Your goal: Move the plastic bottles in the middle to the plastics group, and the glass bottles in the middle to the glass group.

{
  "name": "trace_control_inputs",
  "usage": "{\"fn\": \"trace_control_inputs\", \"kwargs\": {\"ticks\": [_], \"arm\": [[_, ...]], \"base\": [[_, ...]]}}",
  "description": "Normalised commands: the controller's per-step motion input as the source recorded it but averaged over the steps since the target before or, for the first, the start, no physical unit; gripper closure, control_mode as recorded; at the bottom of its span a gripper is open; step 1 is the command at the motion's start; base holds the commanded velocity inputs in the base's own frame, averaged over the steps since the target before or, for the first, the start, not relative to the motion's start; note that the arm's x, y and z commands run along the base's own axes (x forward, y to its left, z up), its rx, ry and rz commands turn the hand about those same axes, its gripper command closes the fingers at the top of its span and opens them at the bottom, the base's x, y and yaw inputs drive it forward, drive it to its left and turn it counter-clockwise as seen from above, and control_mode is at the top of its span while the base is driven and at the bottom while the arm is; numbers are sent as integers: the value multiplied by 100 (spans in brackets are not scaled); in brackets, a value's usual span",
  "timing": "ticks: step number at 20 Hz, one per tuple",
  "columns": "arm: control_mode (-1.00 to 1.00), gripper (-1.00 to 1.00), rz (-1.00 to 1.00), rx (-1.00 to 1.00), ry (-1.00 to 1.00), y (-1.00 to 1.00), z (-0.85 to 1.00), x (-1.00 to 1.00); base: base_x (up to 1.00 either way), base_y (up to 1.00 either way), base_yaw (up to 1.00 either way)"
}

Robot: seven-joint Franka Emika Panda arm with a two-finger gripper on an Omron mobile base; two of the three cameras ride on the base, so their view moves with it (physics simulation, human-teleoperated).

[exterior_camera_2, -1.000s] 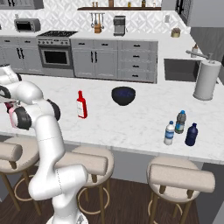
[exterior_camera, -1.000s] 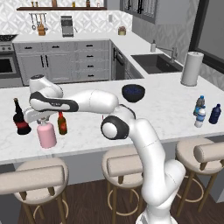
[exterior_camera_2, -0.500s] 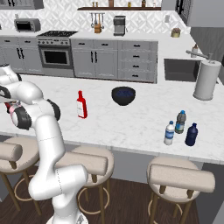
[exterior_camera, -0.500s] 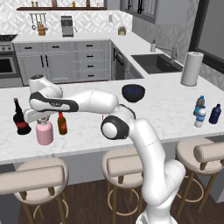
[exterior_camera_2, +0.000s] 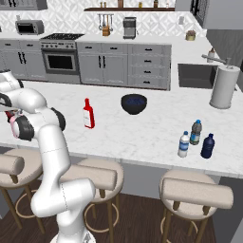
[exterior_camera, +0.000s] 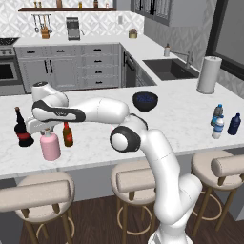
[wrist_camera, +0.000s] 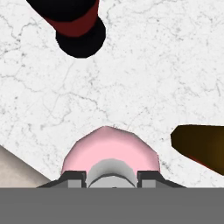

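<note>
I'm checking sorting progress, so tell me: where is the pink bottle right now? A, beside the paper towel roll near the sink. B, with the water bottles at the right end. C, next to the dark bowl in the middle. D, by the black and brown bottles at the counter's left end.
D: the pink bottle stands under the hand, close to the black bottle and brown bottle.

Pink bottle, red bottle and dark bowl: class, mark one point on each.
pink bottle (exterior_camera: 50,147): left base view, on its body.
red bottle (exterior_camera_2: 88,115): right base view, on its label.
dark bowl (exterior_camera_2: 133,103): right base view, on its side.
</note>
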Motion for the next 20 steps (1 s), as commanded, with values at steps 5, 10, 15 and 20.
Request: {"fn": "trace_control_inputs", "kwargs": {"ticks": [5,10,15,20], "arm": [[-100,100,0,0,0,0,0,0],[-100,100,0,0,0,0,2,0],[-100,100,0,0,0,0,2,0],[-100,100,0,0,0,0,0,0]], "base": [[0,0,0],[0,0,0],[0,0,0],[0,0,0]]}}
